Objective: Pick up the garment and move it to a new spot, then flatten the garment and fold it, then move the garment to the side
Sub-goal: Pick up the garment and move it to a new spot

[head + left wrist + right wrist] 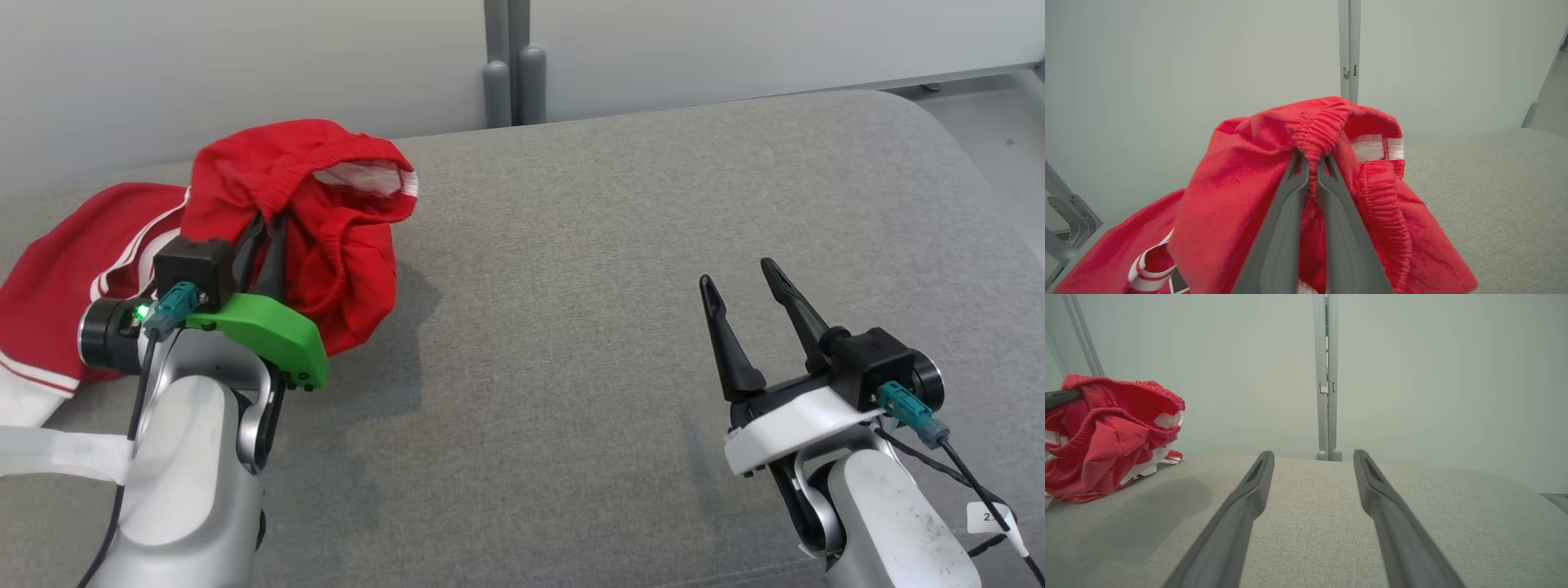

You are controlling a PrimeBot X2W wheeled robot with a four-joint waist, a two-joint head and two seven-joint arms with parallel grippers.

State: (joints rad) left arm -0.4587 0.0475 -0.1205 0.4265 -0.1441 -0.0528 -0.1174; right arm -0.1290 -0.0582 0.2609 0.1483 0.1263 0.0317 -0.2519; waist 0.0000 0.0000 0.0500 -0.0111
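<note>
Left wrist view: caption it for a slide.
Left gripper shut on the elastic waistband of the red garment, grey cushion to the right.

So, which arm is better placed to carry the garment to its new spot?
The left arm: its jaws are shut on the waistband of the red garment. The right arm has its jaws open and empty, apart from it.

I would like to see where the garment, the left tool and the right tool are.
garment (343, 245), head view, on the raised red cloth.
left tool (1310, 161), left wrist view, between its fingertips, shut on the garment.
right tool (737, 273), head view, gap between its open fingertips.
</note>
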